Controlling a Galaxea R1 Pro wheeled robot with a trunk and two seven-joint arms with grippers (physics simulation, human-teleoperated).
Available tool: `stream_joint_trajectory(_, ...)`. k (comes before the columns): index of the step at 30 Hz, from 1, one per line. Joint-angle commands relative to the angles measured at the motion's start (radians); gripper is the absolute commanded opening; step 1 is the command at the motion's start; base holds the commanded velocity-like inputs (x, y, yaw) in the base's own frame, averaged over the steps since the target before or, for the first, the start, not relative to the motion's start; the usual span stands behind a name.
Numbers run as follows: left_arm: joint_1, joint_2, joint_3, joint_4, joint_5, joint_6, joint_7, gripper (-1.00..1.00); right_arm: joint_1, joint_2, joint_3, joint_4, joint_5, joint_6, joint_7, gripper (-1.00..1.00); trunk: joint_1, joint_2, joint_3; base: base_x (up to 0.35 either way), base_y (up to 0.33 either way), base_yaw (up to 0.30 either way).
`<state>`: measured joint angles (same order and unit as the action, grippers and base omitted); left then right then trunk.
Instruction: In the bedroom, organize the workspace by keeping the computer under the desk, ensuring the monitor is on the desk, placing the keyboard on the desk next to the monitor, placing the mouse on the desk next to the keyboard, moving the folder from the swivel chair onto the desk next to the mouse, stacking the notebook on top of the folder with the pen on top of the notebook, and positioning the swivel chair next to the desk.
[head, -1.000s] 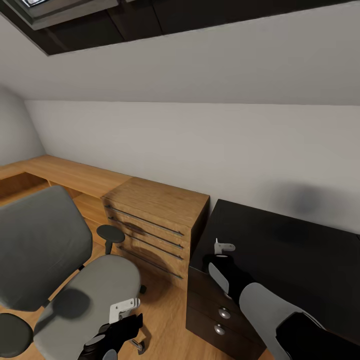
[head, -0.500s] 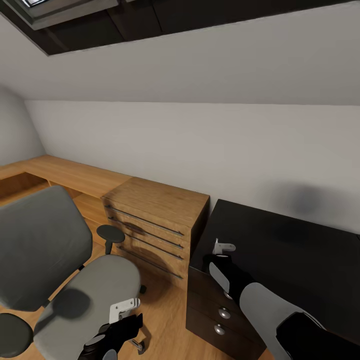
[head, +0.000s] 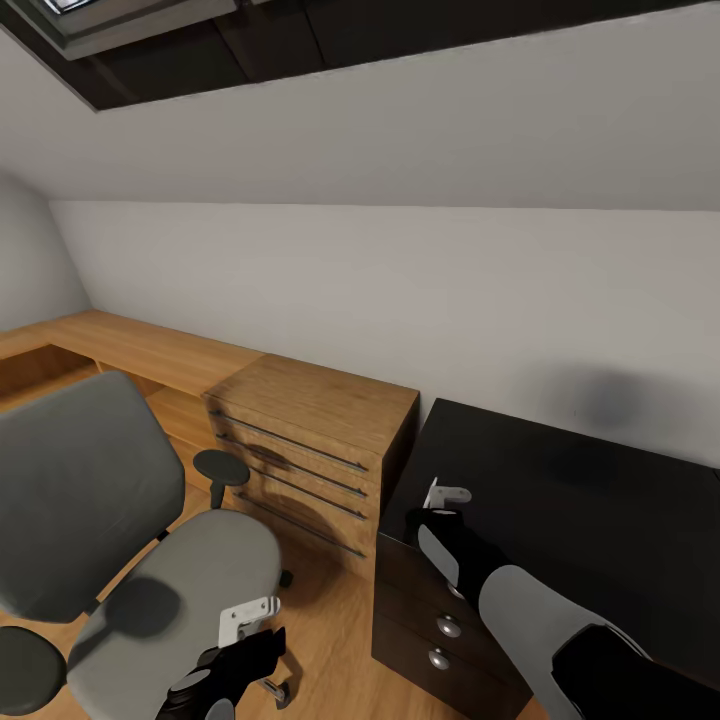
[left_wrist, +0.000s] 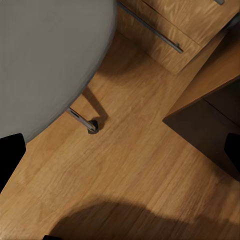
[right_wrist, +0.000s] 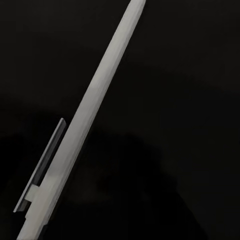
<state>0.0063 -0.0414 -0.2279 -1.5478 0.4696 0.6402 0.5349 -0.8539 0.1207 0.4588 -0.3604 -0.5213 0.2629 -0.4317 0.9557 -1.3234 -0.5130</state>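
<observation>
Over glossy black desk (head: 600, 520), right gripper (head: 440, 497) pinching slim pale pen (right_wrist: 85, 135).

The swivel chair (head: 130, 540) runs off the head view's left and bottom edges; the desk (head: 600, 500) is cut at the right.

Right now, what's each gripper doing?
Left gripper: jaws open, empty.
Right gripper: cannot tell; a pale pen-like stick sits close before its camera.
</observation>
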Motion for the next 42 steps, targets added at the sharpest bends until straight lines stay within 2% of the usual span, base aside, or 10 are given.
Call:
stream_joint_trajectory(1,0.0,0.0,-0.001,-0.002,0.011,0.001,0.01,1.0,0.0,-0.001,0.008,0.02,-0.006,0.012,-0.009,-1.0,0.0,0.0,-0.001,0.0,0.0,0.0)
stream_joint_trajectory(9,0.0,0.0,-0.001,0.0,0.011,0.001,0.01,1.0,0.0,0.0,0.007,-0.005,-0.017,0.019,-0.007,-1.0,0.0,0.0,-0.001,0.0,0.0,0.0)
stream_joint_trajectory(16,0.0,0.0,-0.001,0.001,0.011,0.001,0.009,1.0,0.0,-0.003,0.007,-0.023,-0.067,0.04,-0.008,-1.0,0.0,0.0,-0.001,0.0,0.0,0.0)
stream_joint_trajectory(42,0.0,0.0,-0.001,0.002,0.011,0.001,0.01,1.0,0.0,-0.004,0.006,-0.041,-0.071,0.047,-0.009,-1.0,0.0,0.0,-0.001,0.0,0.0,0.0)
